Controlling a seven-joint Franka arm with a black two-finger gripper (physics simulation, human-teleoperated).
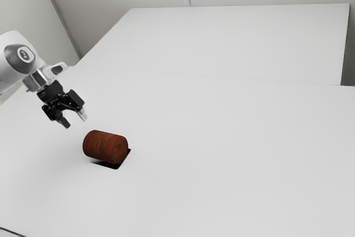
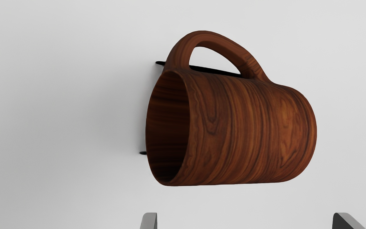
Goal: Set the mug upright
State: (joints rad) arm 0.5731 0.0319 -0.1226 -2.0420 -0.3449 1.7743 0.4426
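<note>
Our black two-finger gripper [image 1: 74, 119], spread open, hangs near the brown, wood-grained cylindrical mug [image 2: 240, 133] lying on its side on the white bench [image 1: 233, 159] below.

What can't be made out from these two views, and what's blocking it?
- Underside of the mug against the table: both views, hidden by the mug's own body.
- Inner bottom of the mug: wrist view, hidden by its near wall and deep shade.
- Handle: exterior view, behind the mug's body.
- Upper parts of the end effector's fingers: wrist view, cut by the bottom edge.
- Rest of the arm: exterior view, cut by the left edge.
</note>
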